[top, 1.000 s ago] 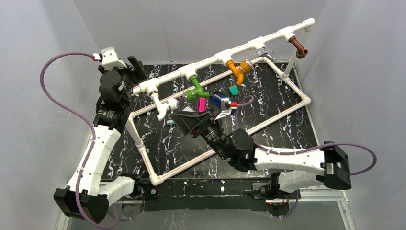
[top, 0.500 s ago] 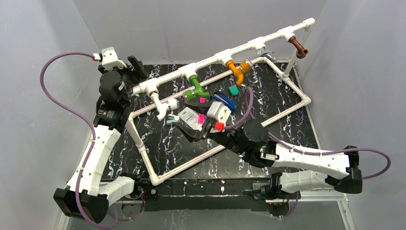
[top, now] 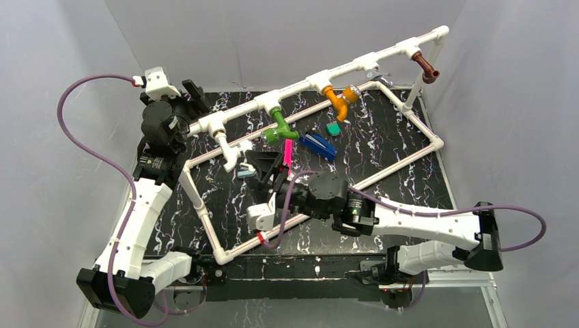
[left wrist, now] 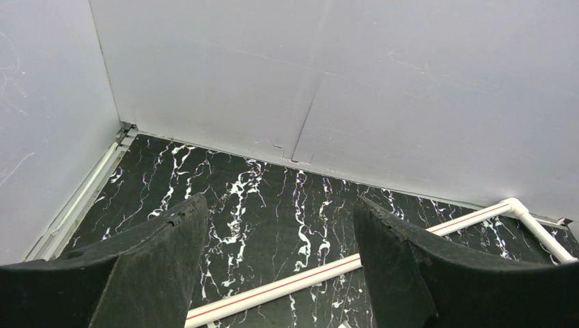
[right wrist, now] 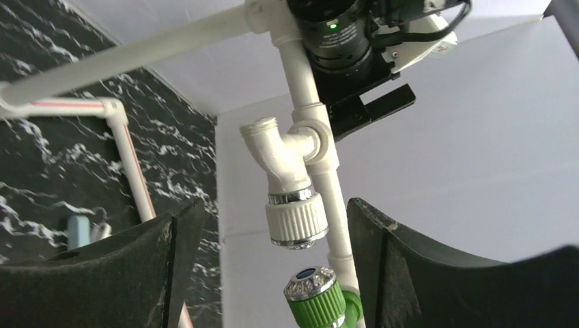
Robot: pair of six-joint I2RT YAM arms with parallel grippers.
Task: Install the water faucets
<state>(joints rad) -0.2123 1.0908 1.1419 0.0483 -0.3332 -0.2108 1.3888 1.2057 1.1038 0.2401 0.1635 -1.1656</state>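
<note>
Five faucets hang from the raised white pipe rail: white, green, orange, silver and brown. My right gripper is open and empty, just to the right of the white faucet and below the green one. In the right wrist view the white faucet and the green faucet's knob show between my open fingers and beyond them, untouched. My left gripper is open and empty by the rail's left end; in its wrist view only the table and a frame pipe show.
The rectangular white pipe frame lies on the black marbled table. Inside it lie a flat blue piece, a pink piece, a small green block and a pale teal piece. Grey walls enclose the table.
My right arm has rolled its wrist over, keeping the open gripper beside the white faucet. The left arm has not moved.
</note>
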